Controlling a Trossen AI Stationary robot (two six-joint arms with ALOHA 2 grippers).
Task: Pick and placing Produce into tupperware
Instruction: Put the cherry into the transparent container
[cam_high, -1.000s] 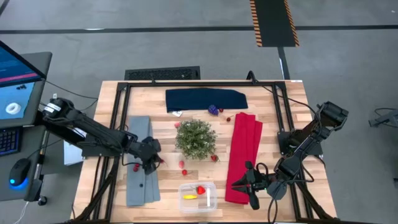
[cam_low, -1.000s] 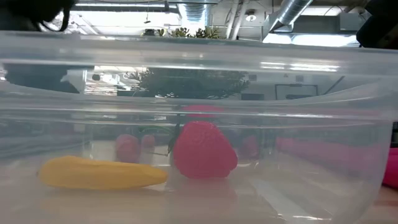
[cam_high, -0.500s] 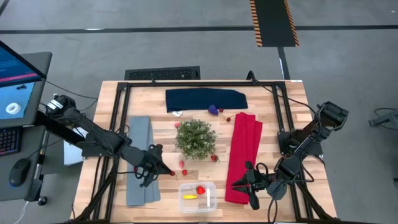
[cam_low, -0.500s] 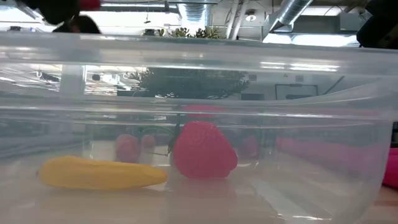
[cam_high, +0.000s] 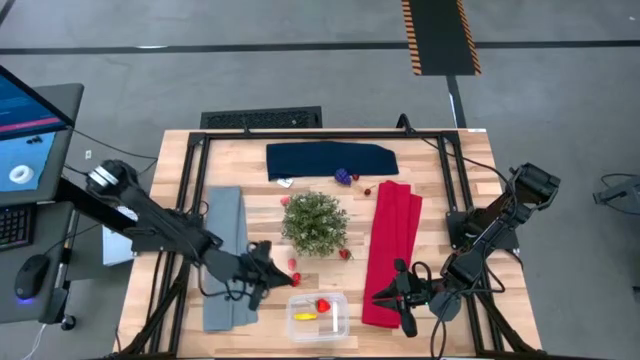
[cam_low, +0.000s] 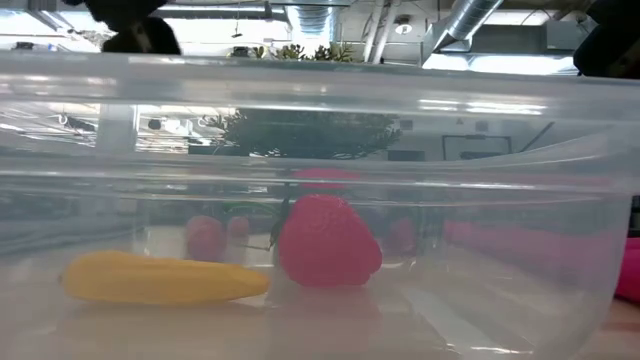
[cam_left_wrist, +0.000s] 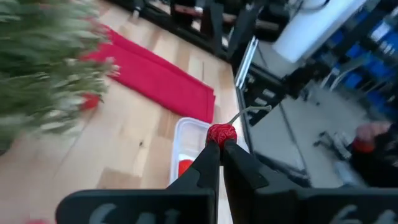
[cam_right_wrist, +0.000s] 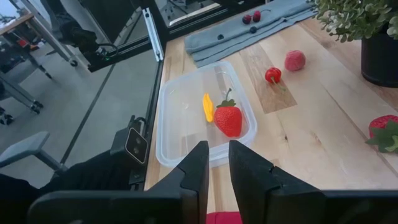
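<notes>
Across from the grey cloth (cam_high: 224, 258) comes the left gripper (cam_high: 281, 278), travelling rightward since a second ago and now hanging just beside the far-left corner of the tupperware (cam_high: 318, 314); its fingers are pinched tight on a small red berry (cam_left_wrist: 221, 134), which shows clearly between the tips in the left wrist view, with the container's end below and the red cloth (cam_left_wrist: 152, 74) beyond; moving along the table, a pink berry (cam_high: 293, 264) and a little red one lie on the bare wood between the green potted plant (cam_high: 316, 222) and the container; inside the tupperware sit a yellow piece (cam_low: 160, 278) and a strawberry (cam_low: 328, 243), side by side on its floor; further back, a purple grape cluster (cam_high: 343, 177) rests at the edge of the navy cloth (cam_high: 330, 160); another strawberry (cam_right_wrist: 384, 132) lies on the wood by the plant's pot; over on the right, the right gripper (cam_high: 403, 292) waits low over the near end of the red cloth, its two fingers close together but with a narrow gap between them, nothing held.
</notes>
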